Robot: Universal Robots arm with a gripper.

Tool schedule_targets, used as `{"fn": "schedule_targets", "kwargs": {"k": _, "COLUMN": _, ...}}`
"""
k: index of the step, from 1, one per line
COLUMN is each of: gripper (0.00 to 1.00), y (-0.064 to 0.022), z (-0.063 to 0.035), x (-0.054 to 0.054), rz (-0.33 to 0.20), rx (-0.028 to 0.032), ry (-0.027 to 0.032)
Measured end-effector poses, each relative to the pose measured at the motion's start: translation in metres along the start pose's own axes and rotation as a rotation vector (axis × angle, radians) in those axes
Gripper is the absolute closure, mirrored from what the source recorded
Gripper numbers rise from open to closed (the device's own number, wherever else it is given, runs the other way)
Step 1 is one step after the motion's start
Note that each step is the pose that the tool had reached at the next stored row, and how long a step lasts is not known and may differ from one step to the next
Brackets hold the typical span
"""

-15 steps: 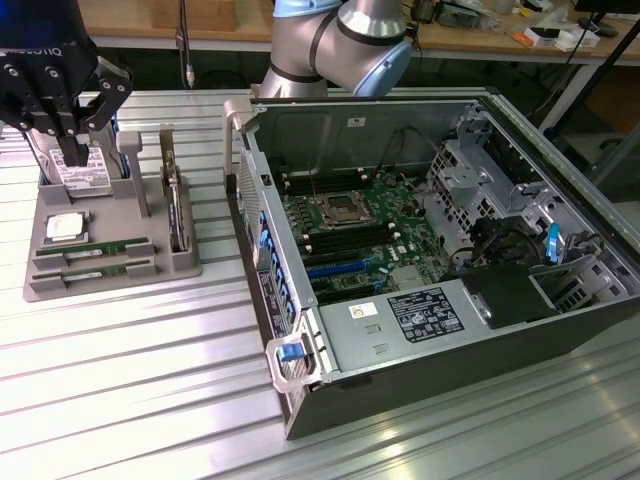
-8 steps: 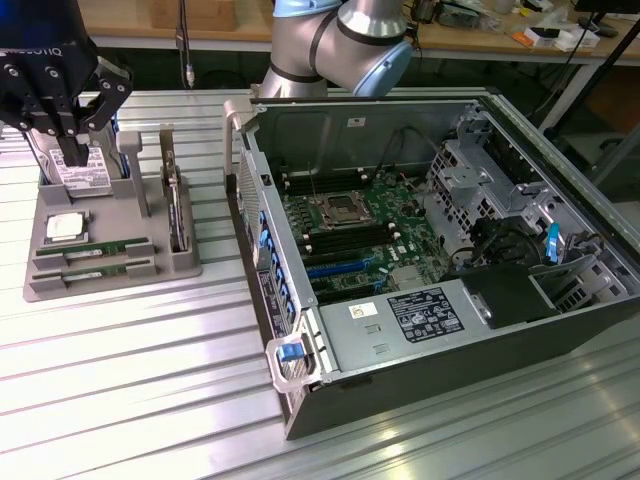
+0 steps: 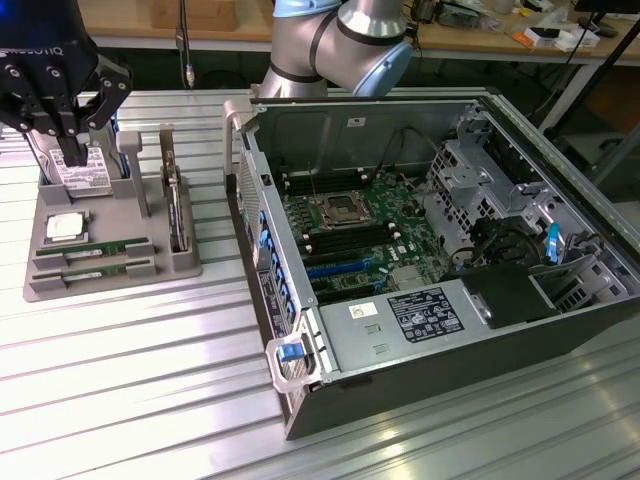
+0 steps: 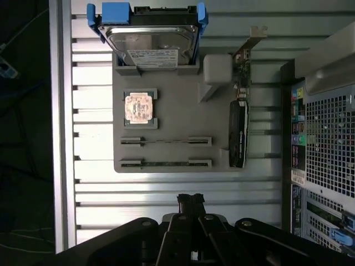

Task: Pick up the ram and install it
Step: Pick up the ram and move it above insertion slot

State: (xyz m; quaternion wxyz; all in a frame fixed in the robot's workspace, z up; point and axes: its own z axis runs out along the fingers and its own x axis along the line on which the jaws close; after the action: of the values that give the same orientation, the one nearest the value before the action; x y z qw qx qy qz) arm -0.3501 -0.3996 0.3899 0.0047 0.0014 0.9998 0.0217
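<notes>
Ram [image 3: 92, 246] comes as two sticks by our count, this one and a second stick [image 3: 88, 268] lying parallel just beside it. Each rests on edge in its own slot of the one grey tray [image 3: 115, 215], in the rows nearest the tray's six o'clock edge in the exterior view. The same tray carries one hard drive [image 3: 85, 175] propped at its twelve o'clock end, one square processor [image 3: 63, 228] between the drive and the sticks, and one expansion card [image 3: 175, 205] standing on edge along its three o'clock side. We see one gripper [image 3: 70, 150], black, hanging over the hard drive at twelve o'clock from the sticks and apart from them. Its fingertips are drawn together with nothing between them, as the wrist view also shows. One open computer case [image 3: 420, 390] sits at three o'clock from the tray, and a narrow strip of bare ribbed table [image 3: 150, 380] runs between the two. The case's upper side is off, so its motherboard [image 3: 400, 240] lies exposed, walled in on all four sides, with drive cages and cables crowding its three o'clock end. Toward six o'clock from the tray the table is bare, and nothing overhangs the two sticks.
</notes>
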Motion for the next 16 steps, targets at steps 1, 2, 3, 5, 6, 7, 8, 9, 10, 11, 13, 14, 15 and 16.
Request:
{"fn": "schedule_targets", "kwargs": {"k": 1, "gripper": 0.89, "y": 0.0000, "z": 0.0000, "x": 0.0000, "rz": -0.015, "rx": -0.0001, "ry": 0.0006}}
{"fn": "schedule_targets", "kwargs": {"k": 2, "gripper": 0.89, "y": 0.0000, "z": 0.0000, "x": 0.0000, "rz": -0.026, "rx": -0.0002, "ry": 0.0011}}
{"fn": "schedule_targets", "kwargs": {"k": 3, "gripper": 0.89, "y": 0.0000, "z": 0.0000, "x": 0.0000, "rz": -0.038, "rx": -0.0004, "ry": 0.0016}}
{"fn": "schedule_targets", "kwargs": {"k": 5, "gripper": 0.89, "y": 0.0000, "z": 0.0000, "x": 0.0000, "rz": -0.061, "rx": -0.0006, "ry": 0.0027}}
{"fn": "schedule_targets", "kwargs": {"k": 6, "gripper": 0.89, "y": 0.0000, "z": 0.0000, "x": 0.0000, "rz": -0.069, "rx": -0.0006, "ry": 0.0030}}
{"fn": "schedule_targets", "kwargs": {"k": 7, "gripper": 0.89, "y": 0.0000, "z": 0.0000, "x": 0.0000, "rz": -0.076, "rx": -0.0007, "ry": 0.0033}}
{"fn": "schedule_targets", "kwargs": {"k": 8, "gripper": 0.89, "y": 0.0000, "z": 0.0000, "x": 0.0000, "rz": -0.086, "rx": -0.0008, "ry": 0.0037}}
{"fn": "schedule_targets", "kwargs": {"k": 9, "gripper": 0.89, "y": 0.0000, "z": 0.0000, "x": 0.0000, "rz": -0.093, "rx": -0.0009, "ry": 0.0040}}
{"fn": "schedule_targets", "kwargs": {"k": 10, "gripper": 0.89, "y": 0.0000, "z": 0.0000, "x": 0.0000, "rz": -0.099, "rx": -0.0009, "ry": 0.0043}}
{"fn": "schedule_targets", "kwargs": {"k": 11, "gripper": 0.89, "y": 0.0000, "z": 0.0000, "x": 0.0000, "rz": -0.109, "rx": -0.0010, "ry": 0.0047}}
{"fn": "schedule_targets", "kwargs": {"k": 13, "gripper": 0.89, "y": 0.0000, "z": 0.0000, "x": 0.0000, "rz": -0.129, "rx": -0.0012, "ry": 0.0056}}
{"fn": "schedule_targets", "kwargs": {"k": 14, "gripper": 0.89, "y": 0.0000, "z": 0.0000, "x": 0.0000, "rz": -0.134, "rx": -0.0013, "ry": 0.0058}}
{"fn": "schedule_targets", "kwargs": {"k": 15, "gripper": 0.89, "y": 0.0000, "z": 0.0000, "x": 0.0000, "rz": -0.143, "rx": -0.0013, "ry": 0.0062}}
{"fn": "schedule_targets", "kwargs": {"k": 16, "gripper": 0.89, "y": 0.0000, "z": 0.0000, "x": 0.0000, "rz": -0.152, "rx": -0.0014, "ry": 0.0066}}
